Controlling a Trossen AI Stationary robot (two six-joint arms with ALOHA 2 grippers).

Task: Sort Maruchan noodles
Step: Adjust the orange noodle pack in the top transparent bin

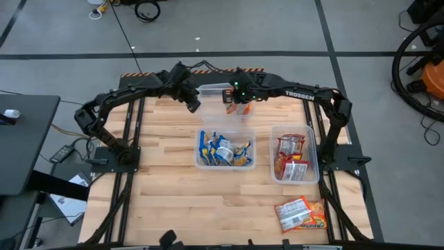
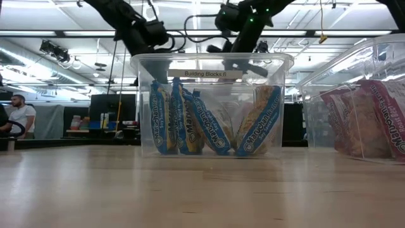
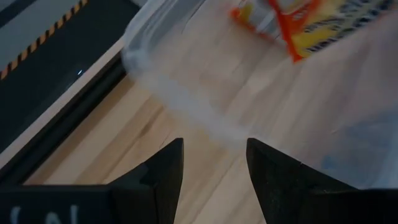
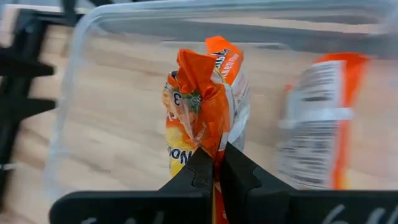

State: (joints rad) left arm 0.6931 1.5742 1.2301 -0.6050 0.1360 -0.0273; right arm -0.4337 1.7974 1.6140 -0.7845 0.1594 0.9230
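I see my right gripper (image 4: 214, 163) pinching a crumpled orange-yellow noodle packet (image 4: 202, 109) by its crinkled edge above the far clear tub (image 4: 81, 50), my left gripper (image 3: 214, 163) spread beside it.

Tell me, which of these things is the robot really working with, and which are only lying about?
Part of the job:
- orange packet, pinched in the right gripper
- blue packets in the middle tub
- red packets in the right tub
- loose orange packets
- far tub
- left gripper, open

Just lying about:
- cables on the floor
- person in the background
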